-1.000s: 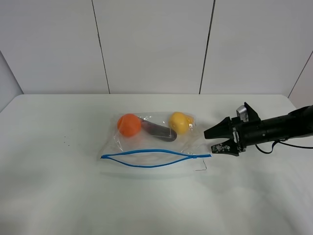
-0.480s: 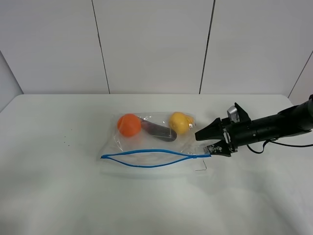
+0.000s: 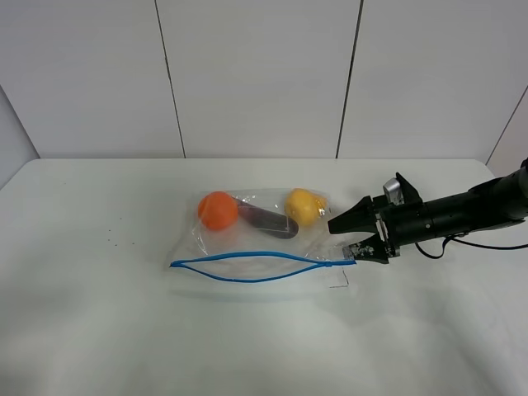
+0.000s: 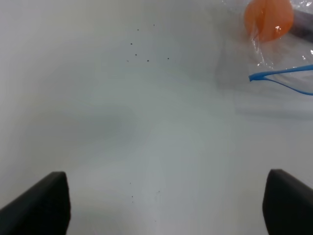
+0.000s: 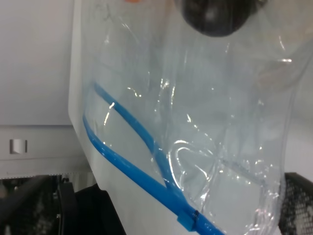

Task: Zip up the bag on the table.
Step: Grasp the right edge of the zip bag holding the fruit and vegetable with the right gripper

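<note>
Left claw: the left gripper [image 4: 166,205] appears only in its own wrist view, as two dark fingertips set wide apart over bare tabletop, with nothing between them.
Table: the table [image 3: 99,313] is white and matte, and runs across the whole high view, with pale wall panels [image 3: 256,74] behind it.
Specks: a few tiny dark specks [image 3: 111,242] dot the table to the left of the bag, well apart from it.
Bag: the bag [image 3: 247,243] lies flat near the middle of the table, clear and crinkled, with its mouth toward the near edge.
Orange item: a round orange item [image 3: 218,209] sits inside the bag at its far left corner.
Dark item: a long dark item [image 3: 266,221] lies inside, between the orange one and the yellow one, slanting toward the right.
Yellow item: a rounded yellow item [image 3: 303,206] sits inside at the far right corner.
Zipper: the blue zipper strip [image 3: 247,280] runs along the near edge. Its two tracks bow apart in the middle and meet at both ends, so the mouth is open.
Slider: the right wrist view shows a small blue slider [image 5: 188,221] at the end of the tracks.
Right claw: the right gripper [image 3: 341,238] is at the right end of the zipper, its jaws spread and holding nothing. The lower finger is at the strip's end, but contact cannot be made out.
</note>
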Robot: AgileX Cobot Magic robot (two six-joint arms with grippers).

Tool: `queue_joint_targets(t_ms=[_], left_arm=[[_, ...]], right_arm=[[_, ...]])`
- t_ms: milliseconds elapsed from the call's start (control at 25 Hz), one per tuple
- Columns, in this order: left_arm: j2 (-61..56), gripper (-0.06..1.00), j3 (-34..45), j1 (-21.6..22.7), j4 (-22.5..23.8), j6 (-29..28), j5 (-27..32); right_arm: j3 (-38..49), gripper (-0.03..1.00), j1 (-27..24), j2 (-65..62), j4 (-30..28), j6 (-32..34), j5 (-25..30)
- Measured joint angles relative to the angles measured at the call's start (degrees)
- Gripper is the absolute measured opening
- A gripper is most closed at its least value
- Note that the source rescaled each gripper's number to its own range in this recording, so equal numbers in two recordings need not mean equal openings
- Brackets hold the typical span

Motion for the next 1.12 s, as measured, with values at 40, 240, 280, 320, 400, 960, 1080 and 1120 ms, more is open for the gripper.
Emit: queue_joint_targets(t_ms=[40, 240, 280, 320, 400, 960, 1080, 1120], left_arm=[[0.00, 0.85, 0.00, 0.00, 0.00, 0.00, 0.00], [0.00, 0.85, 0.00, 0.00, 0.00, 0.00, 0.00], [0.00, 0.85, 0.00, 0.00, 0.00, 0.00, 0.00], [0.00, 0.85, 0.00, 0.00, 0.00, 0.00, 0.00], [0.00, 0.85, 0.00, 0.00, 0.00, 0.00, 0.00], [0.00, 0.85, 0.00, 0.00, 0.00, 0.00, 0.00], [0.00, 0.85, 0.00, 0.00, 0.00, 0.00, 0.00], [0.00, 0.85, 0.00, 0.00, 0.00, 0.00, 0.00]], right_arm=[[0.00, 1.00, 0.00, 0.00, 0.00, 0.08, 0.00], [0.00, 1.00, 0.00, 0.00, 0.00, 0.21, 0.11], [0.00, 1.00, 0.00, 0.00, 0.00, 0.39, 0.22], [0.00, 1.00, 0.00, 0.00, 0.00, 0.45, 0.27], [0.00, 1.00, 0.00, 0.00, 0.00, 0.57, 0.33], [0.00, 1.00, 2.49, 0.00, 0.00, 0.59, 0.88], [0.00, 1.00, 2.50, 0.00, 0.22, 0.59, 0.42], [0.00, 1.00, 2.50, 0.00, 0.27, 0.59, 0.21]])
